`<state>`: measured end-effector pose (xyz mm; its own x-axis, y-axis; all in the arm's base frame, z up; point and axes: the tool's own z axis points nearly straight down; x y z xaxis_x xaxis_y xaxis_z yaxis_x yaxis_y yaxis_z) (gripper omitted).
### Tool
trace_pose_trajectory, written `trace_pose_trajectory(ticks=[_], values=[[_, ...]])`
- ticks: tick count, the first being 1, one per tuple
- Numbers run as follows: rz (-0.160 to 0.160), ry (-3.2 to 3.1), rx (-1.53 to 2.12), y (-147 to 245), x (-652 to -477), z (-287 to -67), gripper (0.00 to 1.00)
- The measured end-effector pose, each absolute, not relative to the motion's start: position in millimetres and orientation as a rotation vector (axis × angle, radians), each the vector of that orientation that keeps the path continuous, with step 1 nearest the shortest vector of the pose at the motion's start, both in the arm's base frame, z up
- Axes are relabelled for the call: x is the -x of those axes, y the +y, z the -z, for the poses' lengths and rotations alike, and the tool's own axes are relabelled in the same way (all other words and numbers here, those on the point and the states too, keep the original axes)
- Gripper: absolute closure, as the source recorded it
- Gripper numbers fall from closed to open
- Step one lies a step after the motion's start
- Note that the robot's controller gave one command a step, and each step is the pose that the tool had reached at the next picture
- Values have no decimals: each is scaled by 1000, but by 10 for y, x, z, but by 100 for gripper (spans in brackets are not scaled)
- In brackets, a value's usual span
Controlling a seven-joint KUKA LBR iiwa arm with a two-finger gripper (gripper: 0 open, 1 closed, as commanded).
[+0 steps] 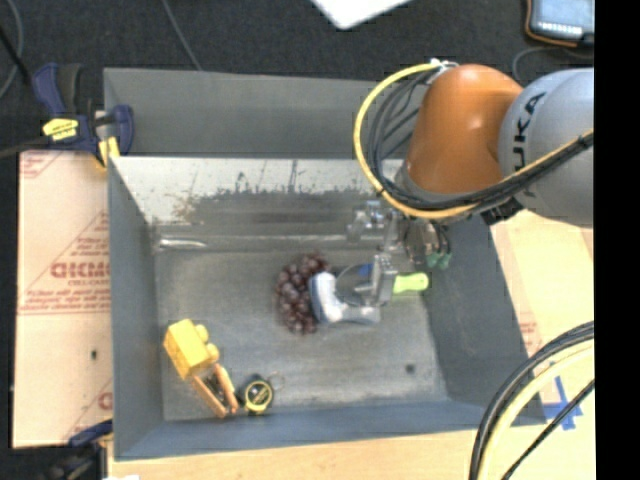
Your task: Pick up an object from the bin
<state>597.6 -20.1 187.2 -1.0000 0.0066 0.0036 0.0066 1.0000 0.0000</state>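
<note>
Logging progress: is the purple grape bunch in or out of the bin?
In: the purple grape bunch lies on grey metal bin's floor.

yellow toy truck (199, 363) | yellow-black disc (258, 394) beside it | purple grapes (298, 293) mid-floor

Bin floor (210, 288) lies open left and back; perhaps a grape bunch (299, 295) crowds centre; yellow toy (197, 360) blocks front-left.

Even, moderately bright light fills the bin (215, 288). Its far wall (250, 183) looks palest, and the orange cover (455, 128) shows a soft sheen.
</note>
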Motion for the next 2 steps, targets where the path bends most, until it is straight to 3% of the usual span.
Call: trace_pose_trajectory(ticks=[1, 2], values=[[0, -3146, 10, -201, -5990, -1922, 0], [-2, -3148, -115, -601, -6087, -1399, 0]])
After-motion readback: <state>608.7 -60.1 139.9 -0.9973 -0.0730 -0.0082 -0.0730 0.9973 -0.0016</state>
